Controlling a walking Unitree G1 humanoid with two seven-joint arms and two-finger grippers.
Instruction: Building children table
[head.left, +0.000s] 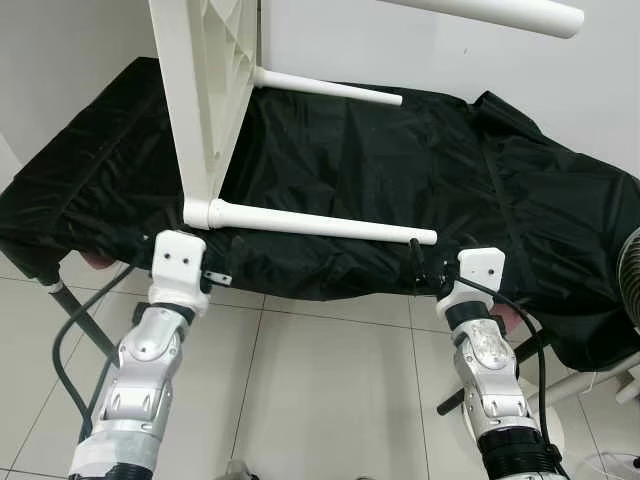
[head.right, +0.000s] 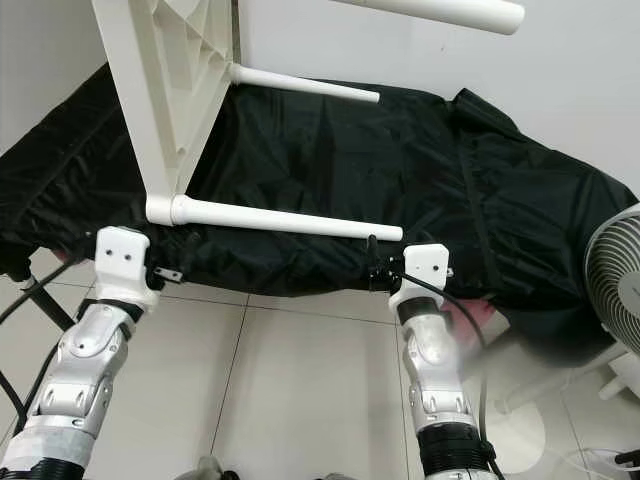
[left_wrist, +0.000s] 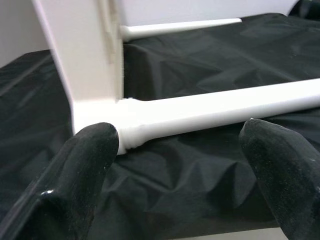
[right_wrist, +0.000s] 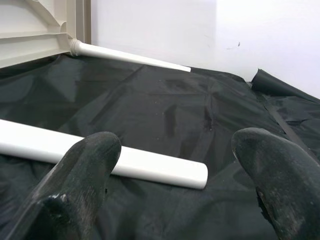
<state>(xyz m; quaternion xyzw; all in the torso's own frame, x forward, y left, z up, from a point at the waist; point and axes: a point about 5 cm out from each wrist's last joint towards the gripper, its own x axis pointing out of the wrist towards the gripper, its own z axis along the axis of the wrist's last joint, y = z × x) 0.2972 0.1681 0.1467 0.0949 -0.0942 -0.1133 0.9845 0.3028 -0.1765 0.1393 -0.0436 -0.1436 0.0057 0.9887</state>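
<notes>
A white children's table lies tipped on its side on a black cloth (head.left: 420, 160), its tabletop (head.left: 205, 90) standing upright at the left. Its round legs point right: a near leg (head.left: 320, 223) resting on the cloth, a far leg (head.left: 330, 87), and one high up (head.left: 500, 12). My left gripper (left_wrist: 177, 134) is open just in front of the joint where the near leg meets the tabletop corner (left_wrist: 95, 112), its fingers (left_wrist: 85, 165) apart on either side. At that leg's free end (right_wrist: 197, 175) my right gripper (right_wrist: 175, 142) is open, not touching it.
The cloth-covered surface stands against a white wall, with its front edge (head.left: 330, 290) just past my wrists. A white fan (head.right: 620, 280) is at the right. Tiled floor (head.left: 330, 380) lies below, with dark cables and a frame leg (head.left: 85, 320) at the left.
</notes>
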